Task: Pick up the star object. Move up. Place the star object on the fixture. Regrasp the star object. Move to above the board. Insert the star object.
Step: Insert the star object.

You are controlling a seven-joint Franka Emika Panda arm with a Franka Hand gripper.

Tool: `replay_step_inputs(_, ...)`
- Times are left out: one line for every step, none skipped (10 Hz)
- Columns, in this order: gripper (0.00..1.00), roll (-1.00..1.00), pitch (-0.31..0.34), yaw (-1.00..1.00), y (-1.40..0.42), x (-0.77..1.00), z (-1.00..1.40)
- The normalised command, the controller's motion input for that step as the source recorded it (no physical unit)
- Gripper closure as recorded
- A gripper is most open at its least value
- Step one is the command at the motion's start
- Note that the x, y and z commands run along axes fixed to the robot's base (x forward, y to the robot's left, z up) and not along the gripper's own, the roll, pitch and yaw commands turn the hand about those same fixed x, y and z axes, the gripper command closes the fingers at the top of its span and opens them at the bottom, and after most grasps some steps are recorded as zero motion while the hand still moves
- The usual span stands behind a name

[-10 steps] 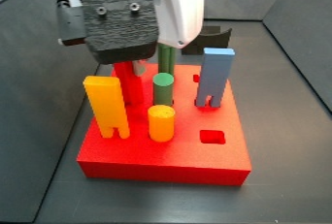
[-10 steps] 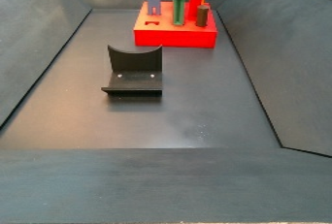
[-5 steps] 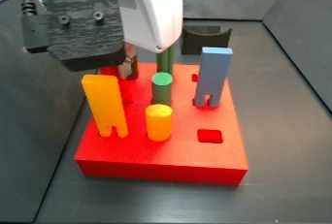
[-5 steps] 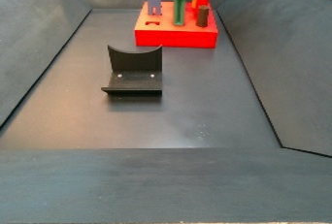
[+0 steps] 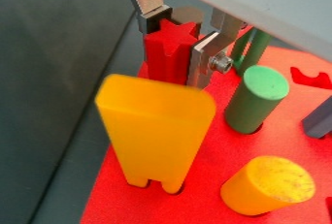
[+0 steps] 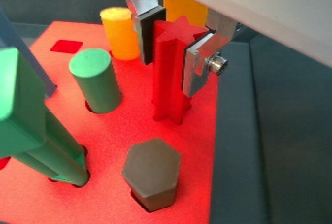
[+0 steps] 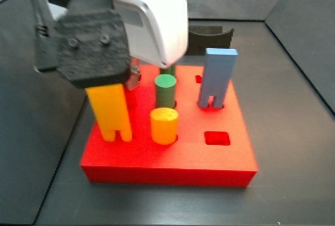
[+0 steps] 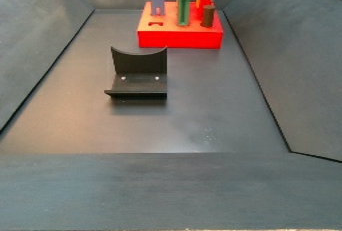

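The star object (image 5: pixel 166 51) is a bright red bar standing upright, its lower end down at the board (image 5: pixel 130 194) near the board's edge. My gripper (image 5: pixel 180 46) is shut on its upper part, with one silver finger (image 5: pixel 208 58) on each side. It shows the same way in a wrist view (image 6: pixel 173 73), with the gripper (image 6: pixel 174 53) around it. In a side view the gripper's body (image 7: pixel 105 34) hides the star object above the board (image 7: pixel 170 163). The dark fixture (image 8: pixel 138 72) stands apart on the floor, with nothing in its hollow.
Pegs stand on the board around the star object: a yellow slotted peg (image 7: pixel 108 108), an orange cylinder (image 7: pixel 163 124), a green cylinder (image 7: pixel 165 88), a blue peg (image 7: pixel 217 73), a grey hexagonal peg (image 6: pixel 151 170) and a tall green peg (image 6: pixel 33 121). A square hole (image 7: pixel 214 138) shows. Dark bin walls surround the floor.
My gripper has come down toward the board with the star object, which now stands lower among the pegs behind the yellow slotted peg. The fixture has not moved.
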Motion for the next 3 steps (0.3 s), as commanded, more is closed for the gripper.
replay_step_inputs(1.00,0.11,0.000,0.00,0.00,0.26,-0.67)
replay_step_inputs(1.00,-0.02,-0.003,0.00,0.00,0.00,0.00)
replay_step_inputs(1.00,0.00,0.000,0.00,0.00,0.00,0.00)
